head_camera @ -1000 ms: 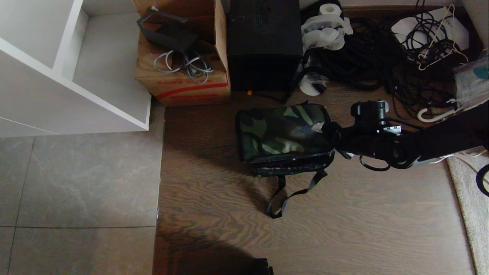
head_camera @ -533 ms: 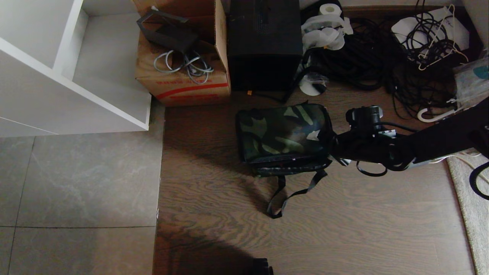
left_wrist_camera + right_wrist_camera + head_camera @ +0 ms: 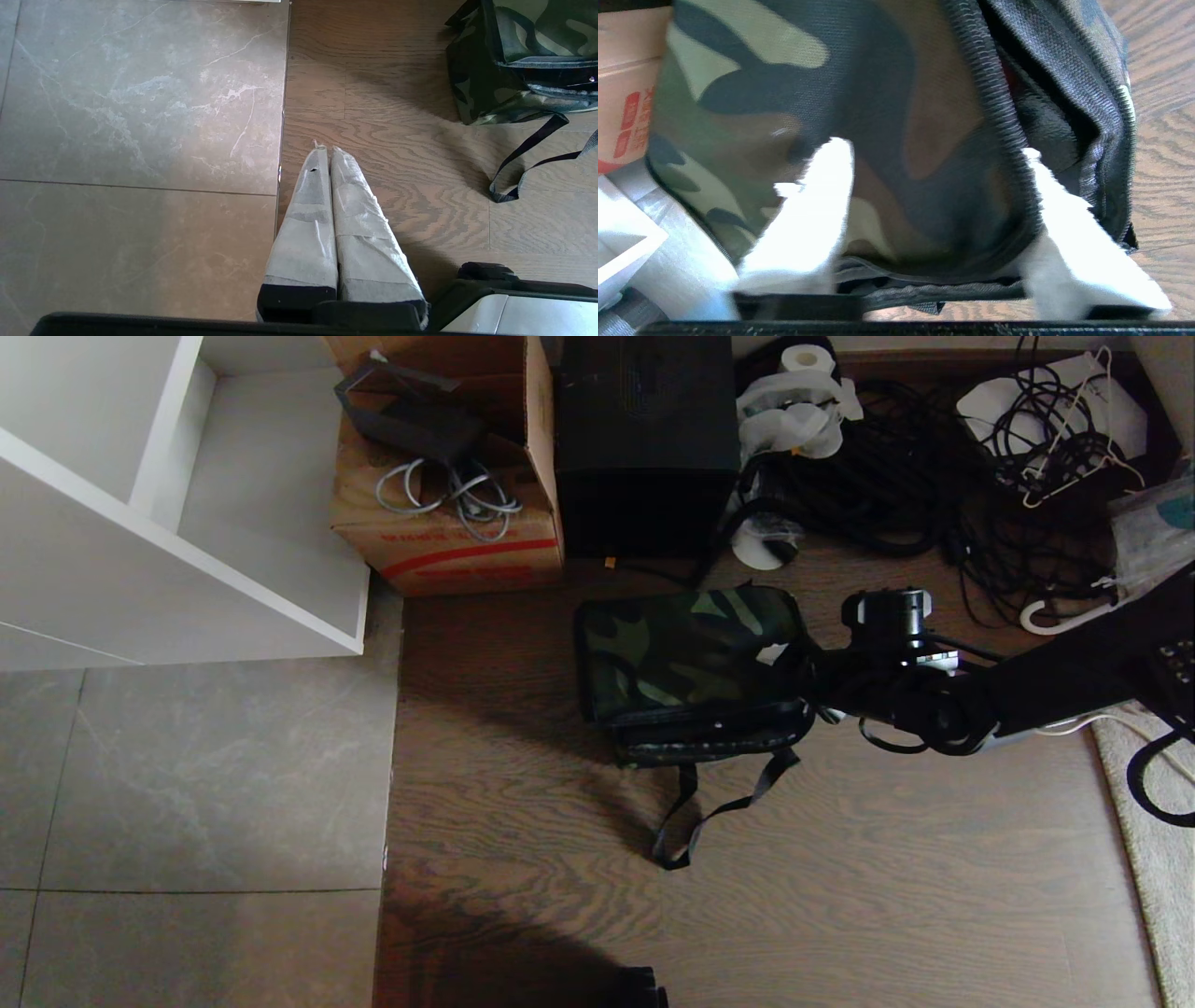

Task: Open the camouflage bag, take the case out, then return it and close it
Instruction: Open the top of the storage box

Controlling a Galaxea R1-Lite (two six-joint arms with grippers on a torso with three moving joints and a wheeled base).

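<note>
Boxy soft camouflage bag (image 3: 691, 658) with green-and-black lid and black trim sits on the brown wood-grain floor (image 3: 840, 896), its black straps (image 3: 714, 807) trailing toward the robot; the flat black case is not visible anywhere.

Right gripper (image 3: 794, 663) at the bag's right end, arm reaching in from the right; in the right wrist view its white-wrapped fingers (image 3: 808, 219) stand apart, one lying on the camouflage lid, the other at the black zip seam beside the side panel, with the lid's corner between them; whether they pinch the fabric cannot be told.

Left gripper (image 3: 325, 151) parked high over the floor near the seam with the grey stone tiles (image 3: 140, 116), taped fingers pressed together, holding nothing.

Behind the bag: brown cardboard box (image 3: 448, 537) holding grey cables, tall plain black box (image 3: 644, 439), tangle of black cords (image 3: 934, 485).
</note>
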